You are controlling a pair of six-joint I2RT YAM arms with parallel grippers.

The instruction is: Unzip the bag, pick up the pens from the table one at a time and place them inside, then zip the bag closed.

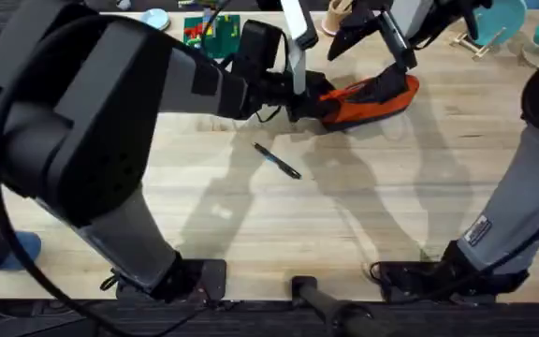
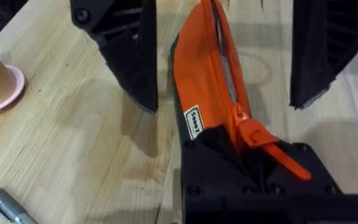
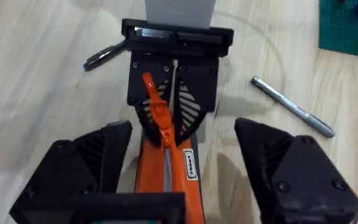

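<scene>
Left arm pose: I see my left arm rise large and dark under the overhead camera and reach forward across the table (image 1: 251,225) to the near-left end of the bag (image 1: 368,101).
Left gripper: the left gripper (image 3: 166,102) is pinched together on that end of the bag, beside the orange pull tab; from the right wrist I see its two black fingers pressed nearly flat against each other with the tab lying over one of them.
Right arm pose: my right arm comes up from the lower right and bends in over the far-right end of the bag.
Right gripper: the right gripper (image 2: 229,62) stands spread wide, one finger on each side of the bag, neither touching it as far as I can tell.
Bag: orange-red with a dark base, standing upright far of centre; the zipper (image 2: 225,68) shows a grey slit of opening along the top. I cannot tell what is inside.
Pens: one pen (image 1: 277,160) lies on bare wood near the centre, apart from the bag; a grey pen (image 3: 292,106) lies beside the left gripper.
</scene>
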